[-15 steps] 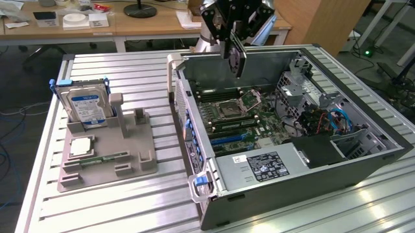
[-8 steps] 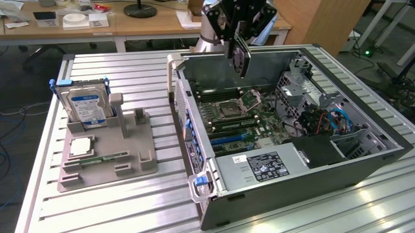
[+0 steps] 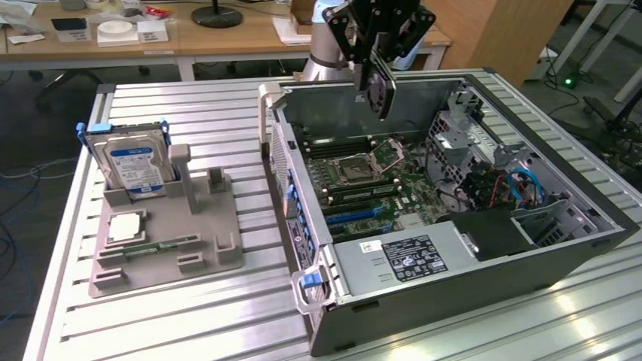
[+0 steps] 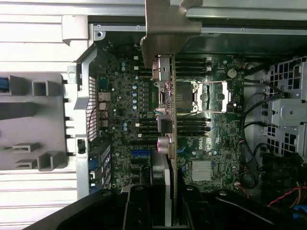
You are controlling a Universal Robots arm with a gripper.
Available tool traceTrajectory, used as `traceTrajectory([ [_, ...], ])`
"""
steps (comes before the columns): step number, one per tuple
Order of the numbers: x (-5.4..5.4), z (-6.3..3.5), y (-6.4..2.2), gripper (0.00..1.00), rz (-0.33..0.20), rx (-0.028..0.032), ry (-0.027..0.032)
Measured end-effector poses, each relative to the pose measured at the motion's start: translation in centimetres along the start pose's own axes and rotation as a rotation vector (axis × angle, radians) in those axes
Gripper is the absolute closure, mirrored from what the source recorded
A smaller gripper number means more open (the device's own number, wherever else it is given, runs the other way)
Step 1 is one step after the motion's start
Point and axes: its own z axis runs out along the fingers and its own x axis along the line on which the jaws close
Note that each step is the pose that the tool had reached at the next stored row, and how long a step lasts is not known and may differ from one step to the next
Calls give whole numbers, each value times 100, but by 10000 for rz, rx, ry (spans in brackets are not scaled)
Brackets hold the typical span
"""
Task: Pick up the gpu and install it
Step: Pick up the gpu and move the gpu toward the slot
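Close up, the gripper (image 4: 165, 206) is seen clamped on the gpu (image 4: 168, 153), which is held on edge above the motherboard (image 3: 371, 188) of the open case (image 3: 482, 293) and should be kept straight.

A hard drive (image 3: 131, 162) stands upright in a grey holder (image 3: 171, 244) beside the open computer case (image 3: 482, 297).
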Motion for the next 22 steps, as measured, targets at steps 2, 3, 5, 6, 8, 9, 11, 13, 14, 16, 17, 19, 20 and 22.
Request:
traceTrajectory([
  [2,-38,2,1,72,0,0,0],
  [3,-54,2,1,72,0,0,0],
  [5,-85,3,2,72,1,1,0],
  [6,-100,4,3,72,2,0,0],
  [8,-128,5,3,72,3,0,0],
  [9,-142,5,4,72,2,0,-1],
  [11,-176,7,4,72,3,0,-1],
  [13,-218,9,5,72,1,-1,-1],
  [14,-238,11,6,72,1,-1,-1],
  [16,-278,13,7,72,3,0,-1],
  [17,-297,14,8,72,2,0,0],
  [19,-345,17,9,72,2,0,-1],
  [20,-375,19,10,72,1,0,-1],
  [22,-438,23,11,72,3,0,-2],
])
